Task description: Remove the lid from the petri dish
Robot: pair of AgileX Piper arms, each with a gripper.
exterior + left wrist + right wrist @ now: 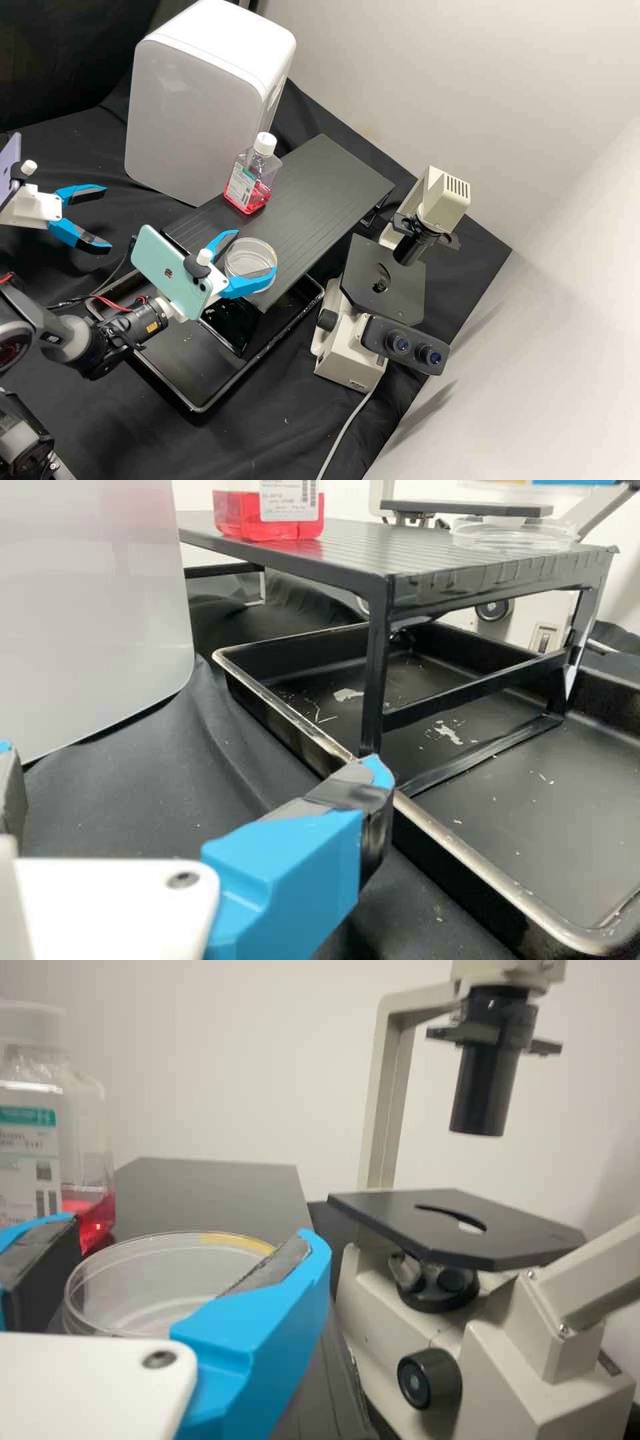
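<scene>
A clear petri dish (251, 258) with its lid lifted off sits at the near corner of the black rack (320, 187). My right gripper (252, 257) holds the lid above the dish, one blue finger on each side. In the right wrist view the lid (150, 1280) lies between the fingers of that gripper (185, 1240). My left gripper (90, 217) hangs open and empty over the black cloth at the far left, well away from the dish. In the left wrist view the dish (512, 532) is far off on the rack top, beyond that gripper (190, 770).
A flask of red liquid (250, 177) stands on the rack behind the dish. A white box (200, 93) sits at the back left. A black tray (193, 373) lies under the rack's near end. A microscope (387, 293) stands to the right.
</scene>
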